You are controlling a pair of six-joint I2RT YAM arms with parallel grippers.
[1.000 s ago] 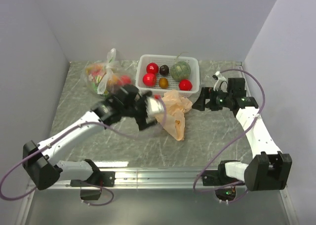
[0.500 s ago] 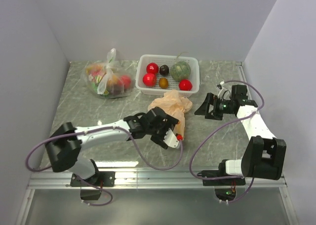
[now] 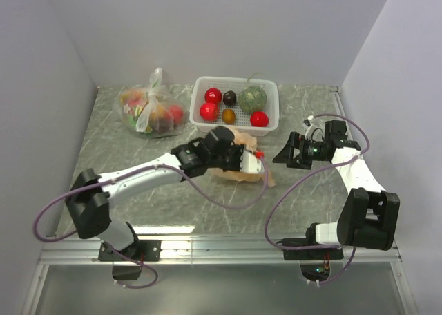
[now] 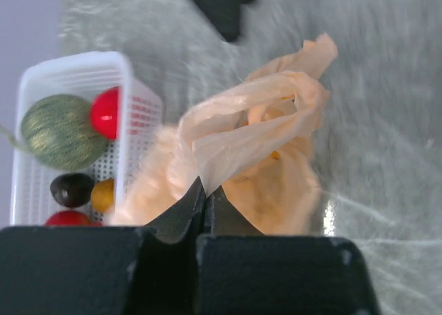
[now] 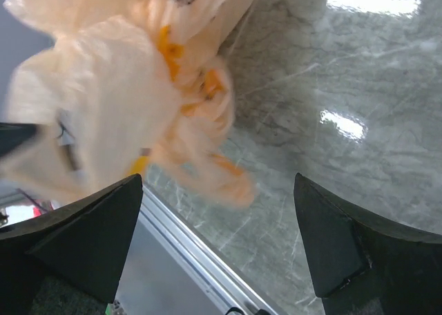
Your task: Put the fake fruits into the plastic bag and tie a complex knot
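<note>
The plastic bag (image 3: 238,173) lies crumpled in front of the white basket (image 3: 235,81). My left gripper (image 3: 254,164) is shut on a fold of the plastic bag (image 4: 262,132), its jaws (image 4: 206,193) pinched together on the film. In the basket sit the fake fruits: red balls (image 3: 213,95) (image 3: 208,111) (image 3: 260,119), a dark maroon one (image 3: 230,98), an orange-brown one (image 3: 228,115) and a green melon (image 3: 253,98). My right gripper (image 3: 286,153) stands open just right of the bag, nothing between its fingers (image 5: 83,239). The bag (image 5: 117,87) fills the right wrist view's upper left.
A clear bag of mixed fruits (image 3: 148,111) with white handles lies at the back left. Grey walls close in the table on the left, back and right. A metal rail (image 3: 221,246) runs along the near edge.
My left arm swung from the near side up to the peach bag and its jaws went from open to shut on it. The bag shifted. The right arm drew back slightly.
</note>
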